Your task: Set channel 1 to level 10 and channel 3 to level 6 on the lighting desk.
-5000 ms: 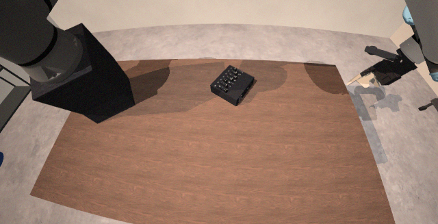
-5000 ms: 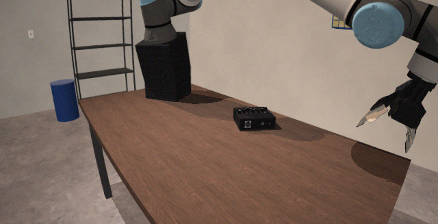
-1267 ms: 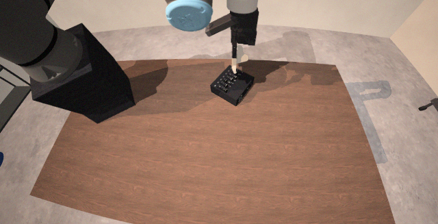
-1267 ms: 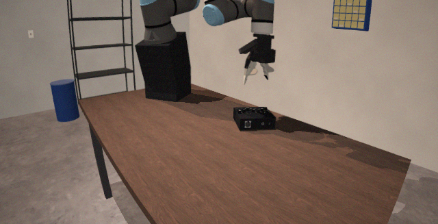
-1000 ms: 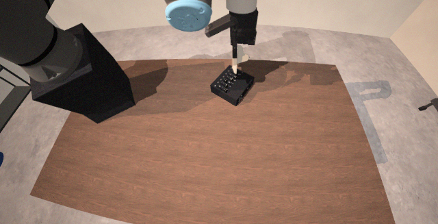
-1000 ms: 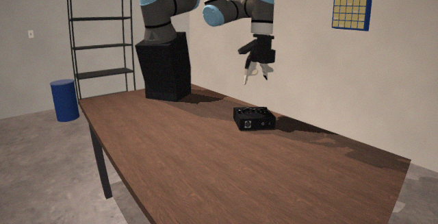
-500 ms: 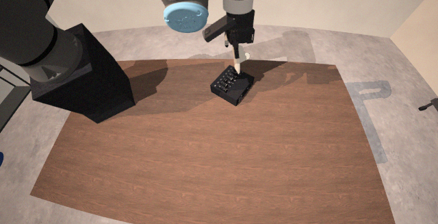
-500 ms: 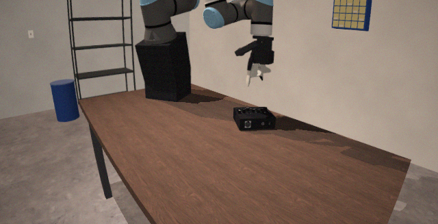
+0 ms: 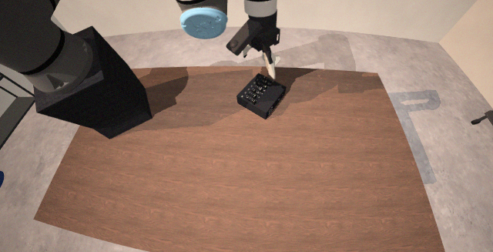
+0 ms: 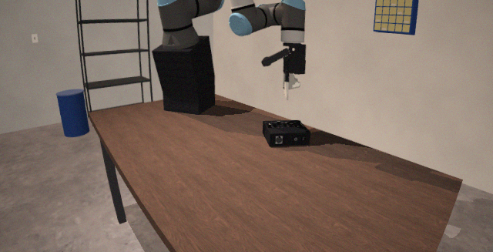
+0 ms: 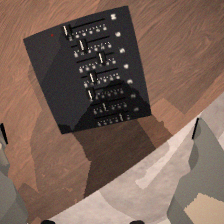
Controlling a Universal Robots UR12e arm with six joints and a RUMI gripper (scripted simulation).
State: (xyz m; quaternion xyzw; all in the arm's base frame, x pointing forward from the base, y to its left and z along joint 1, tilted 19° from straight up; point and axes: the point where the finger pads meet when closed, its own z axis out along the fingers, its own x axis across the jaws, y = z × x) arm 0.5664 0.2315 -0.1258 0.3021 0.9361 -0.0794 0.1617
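Note:
The lighting desk [image 9: 261,97] [image 10: 286,133] [image 11: 55,75] is a small black box on the wooden table [image 9: 231,167] [image 10: 231,190], near its far edge. In the wrist view it lies tilted, with several fader rows. Their white knobs sit at different places, such as the top one [image 11: 65,30] and the third one [image 11: 101,58]. Channel numbers are too small to read. My gripper [image 9: 271,68] [image 10: 287,90] [image 11: 97,123] is open and empty. It hangs well above the desk, over its far side, touching nothing.
The arm's black pedestal [image 9: 96,86] [image 10: 185,75] stands on the table's far left corner. A metal shelf [image 10: 112,32] and a blue barrel [image 10: 72,112] stand on the floor beyond the table. A blue and yellow panel [image 10: 397,6] hangs on the wall.

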